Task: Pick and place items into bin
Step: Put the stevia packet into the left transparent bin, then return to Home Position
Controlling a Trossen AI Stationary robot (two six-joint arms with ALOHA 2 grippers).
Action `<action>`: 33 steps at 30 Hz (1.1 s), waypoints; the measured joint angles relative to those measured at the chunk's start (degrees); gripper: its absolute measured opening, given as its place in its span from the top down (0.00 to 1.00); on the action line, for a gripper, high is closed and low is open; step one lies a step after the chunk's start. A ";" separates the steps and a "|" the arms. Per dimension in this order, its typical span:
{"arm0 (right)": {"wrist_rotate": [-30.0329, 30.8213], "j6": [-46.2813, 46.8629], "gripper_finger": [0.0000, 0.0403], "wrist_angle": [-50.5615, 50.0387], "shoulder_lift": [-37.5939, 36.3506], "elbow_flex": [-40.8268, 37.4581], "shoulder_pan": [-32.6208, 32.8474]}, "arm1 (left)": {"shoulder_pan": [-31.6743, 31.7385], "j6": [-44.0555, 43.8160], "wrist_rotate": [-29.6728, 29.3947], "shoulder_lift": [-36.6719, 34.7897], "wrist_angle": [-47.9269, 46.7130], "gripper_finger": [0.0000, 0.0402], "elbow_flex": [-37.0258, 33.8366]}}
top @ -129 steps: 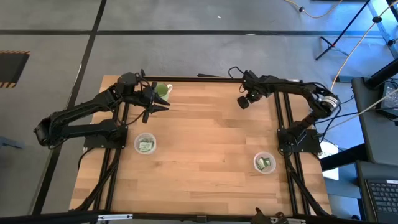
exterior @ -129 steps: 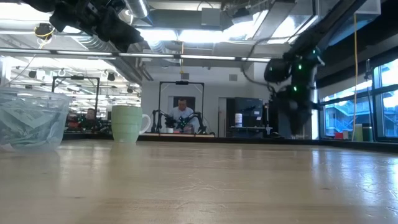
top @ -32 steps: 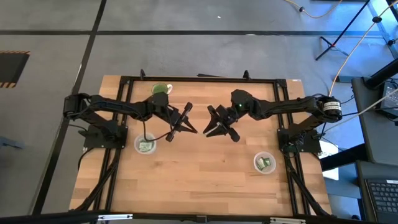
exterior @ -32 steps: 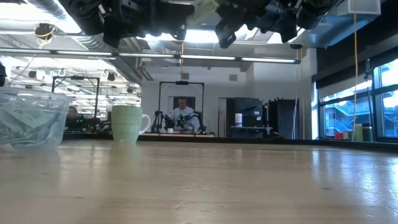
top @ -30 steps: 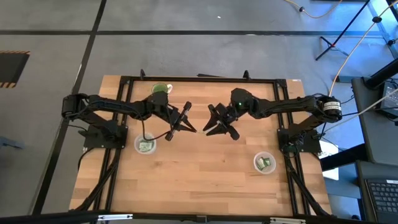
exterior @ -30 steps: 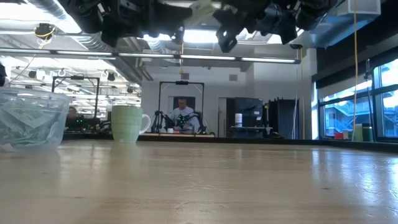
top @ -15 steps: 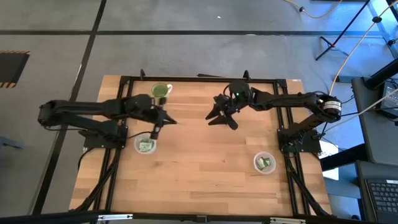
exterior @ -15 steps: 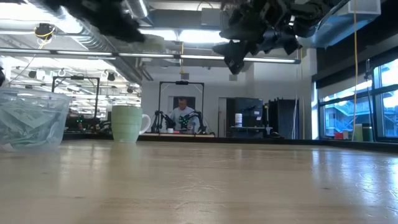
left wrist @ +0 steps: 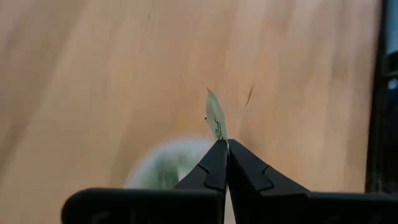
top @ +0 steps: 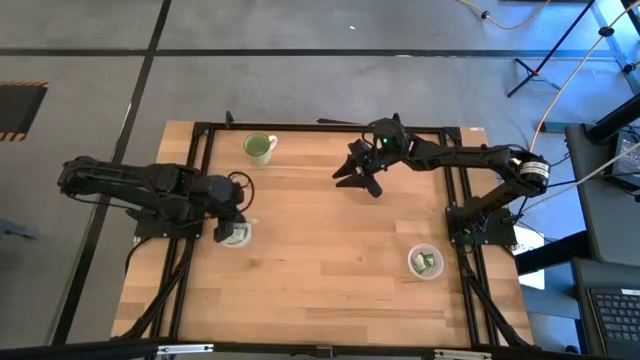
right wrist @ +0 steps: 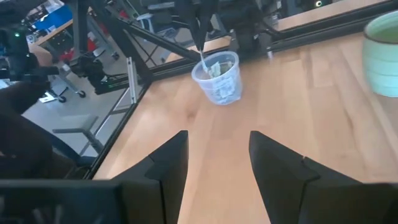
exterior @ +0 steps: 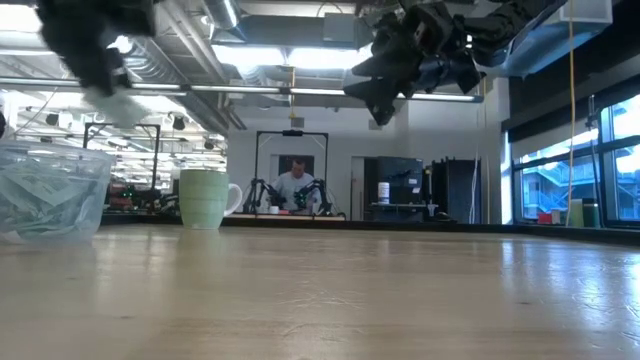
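Left gripper fingers pinch a thin green-white shiny packet over the clear plastic cup — right gripper fingers spread, above worktop.

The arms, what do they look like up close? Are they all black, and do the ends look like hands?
Both arms are dark, slim and jointed, with thin black cables along them. The right arm shows a small green light near its wrist and a round silver-ringed joint at its elbow. No hands: the left gripper has two black fingers tapering to points, and the right gripper has two broad, flat, wedge-shaped black fingers.
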 joint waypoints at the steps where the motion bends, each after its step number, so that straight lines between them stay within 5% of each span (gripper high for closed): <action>1: -0.01 -0.05 0.57 0.01 0.00 0.00 -0.18 | -0.54 -2.51 -0.03 0.41 -2.50 0.99 0.37; 11: 2.88 -0.16 0.57 -0.27 0.00 0.00 -0.78 | -5.08 -17.28 0.97 5.85 -12.69 0.99 3.30; 22: 3.57 0.18 0.57 -0.38 0.00 0.00 -0.75 | -5.38 -12.17 1.32 18.84 -13.05 0.98 3.30; 33: 3.55 0.19 0.57 -0.76 0.00 0.00 -0.75 | -1.63 -8.46 4.19 18.06 -13.08 0.74 3.43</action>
